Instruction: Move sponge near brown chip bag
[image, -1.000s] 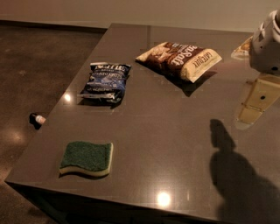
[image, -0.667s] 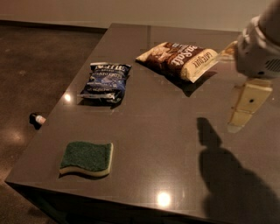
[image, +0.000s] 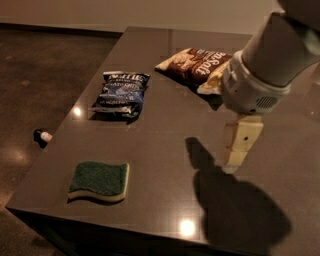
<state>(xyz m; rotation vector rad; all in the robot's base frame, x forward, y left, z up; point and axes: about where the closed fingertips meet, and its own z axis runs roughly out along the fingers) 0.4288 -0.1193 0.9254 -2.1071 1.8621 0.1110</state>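
The sponge, dark green on top over pale yellow foam, lies flat near the table's front left corner. The brown chip bag lies at the far middle of the table, its right end hidden behind my arm. My gripper hangs above the table at the right of centre, in front of the brown chip bag and well to the right of the sponge. It holds nothing that I can see.
A dark blue chip bag lies between the sponge and the brown bag, toward the left edge. The dark grey table ends close in front of the sponge at the front. A small object lies on the floor to the left.
My arm has moved left and lower into view, and now covers the brown bag's right end. Its shadow has shifted left. The sponge and both bags have not moved.
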